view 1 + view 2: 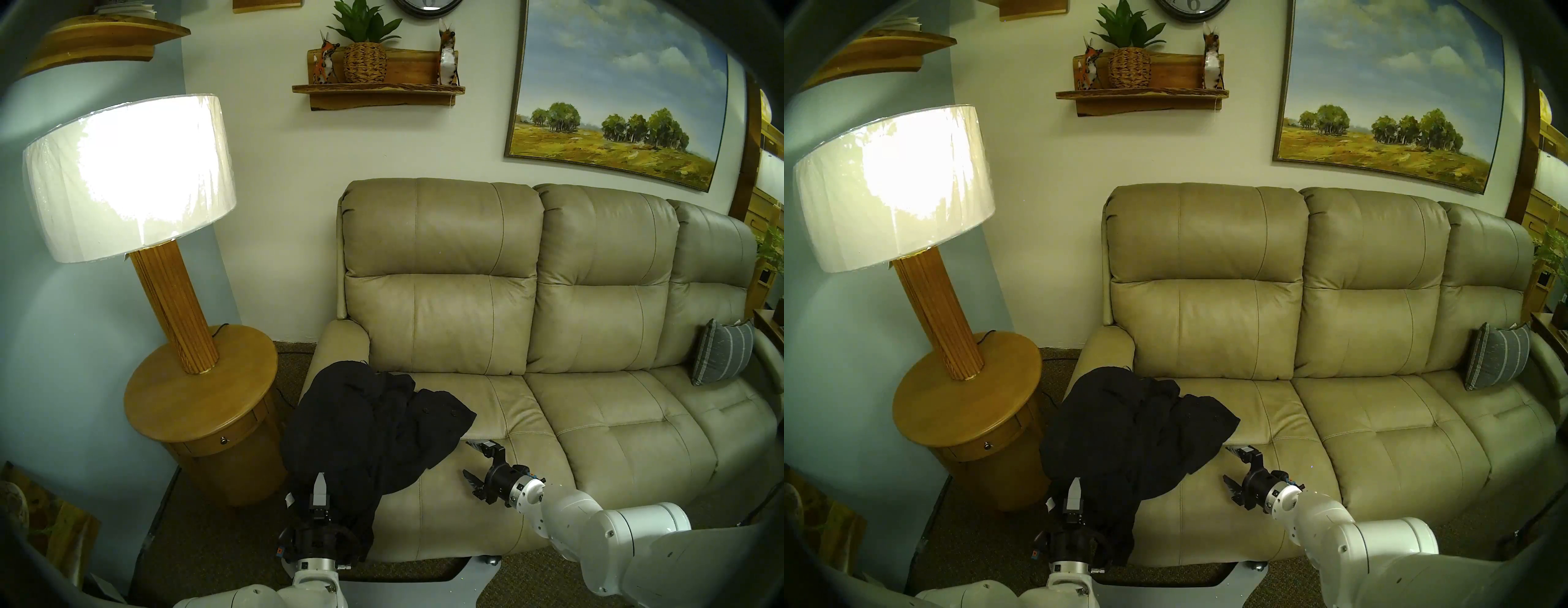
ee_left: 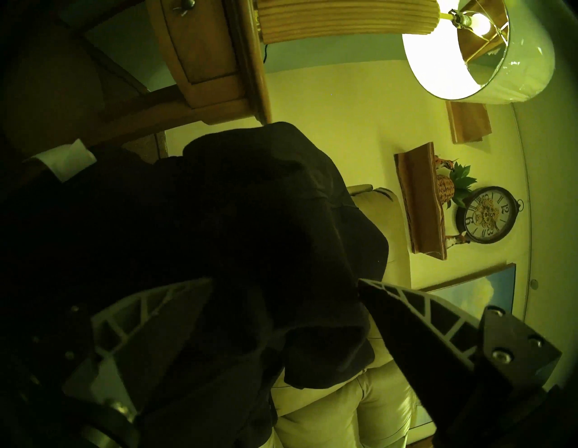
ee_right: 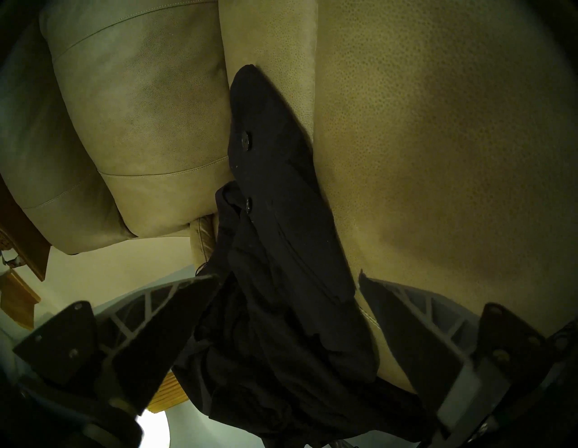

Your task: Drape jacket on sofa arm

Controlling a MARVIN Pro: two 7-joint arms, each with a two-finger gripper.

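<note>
We are in a home living room. We see a three-seat beige leather sofa (image 1: 551,339) with a grey striped pillow (image 1: 721,356) against a cream wall, a round wooden side table (image 1: 199,403) bearing a lit lamp with a white drum shade (image 1: 127,178), a framed landscape painting (image 1: 615,97), a wooden wall shelf (image 1: 377,91) holding a potted plant in a woven basket (image 1: 365,59) and fox figurines, and brown carpet (image 1: 212,552).

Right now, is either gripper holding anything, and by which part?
Nothing held. Left gripper and right gripper both stand open; the black jacket lies draped over the sofa arm.
</note>
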